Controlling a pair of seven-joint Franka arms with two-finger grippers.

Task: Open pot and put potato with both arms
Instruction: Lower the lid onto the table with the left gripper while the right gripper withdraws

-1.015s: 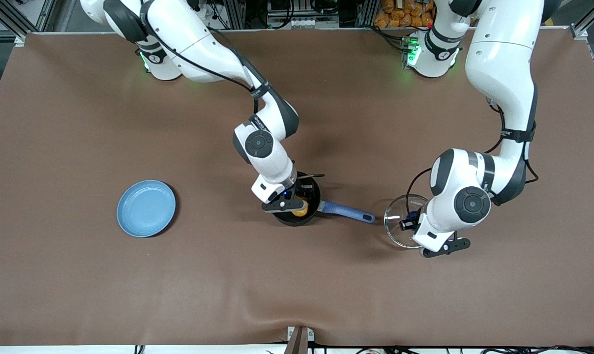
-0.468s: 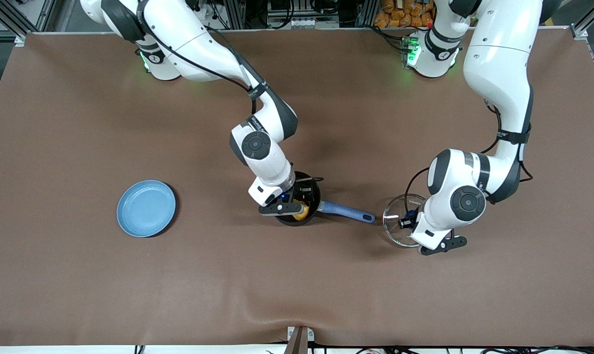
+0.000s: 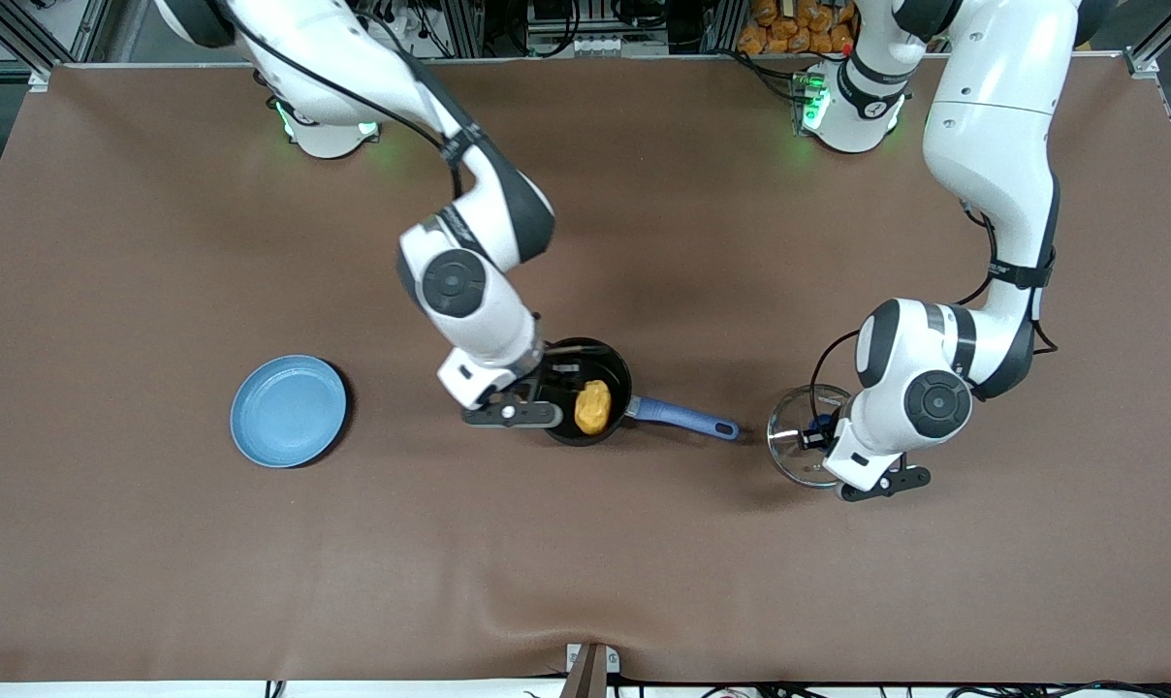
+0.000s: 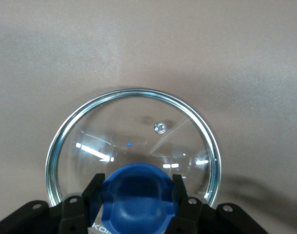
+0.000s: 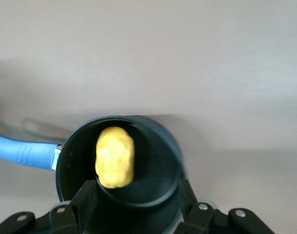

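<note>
Right gripper (image 3: 537, 393), centre of the front frame, sits over the pot (image 3: 585, 390) rim toward the plate side; its fingers (image 5: 85, 197) stand wide apart and hold nothing. The potato (image 3: 592, 407) lies inside the pot, whose blue handle (image 3: 687, 419) points toward the left arm's end of the table. Left gripper (image 3: 818, 436), right of centre in the frame, is clamped on the blue knob (image 4: 136, 197) of the glass lid (image 3: 797, 448), well apart from the pot. 1 light-blue plate (image 3: 288, 410) lies at left of the frame.
</note>
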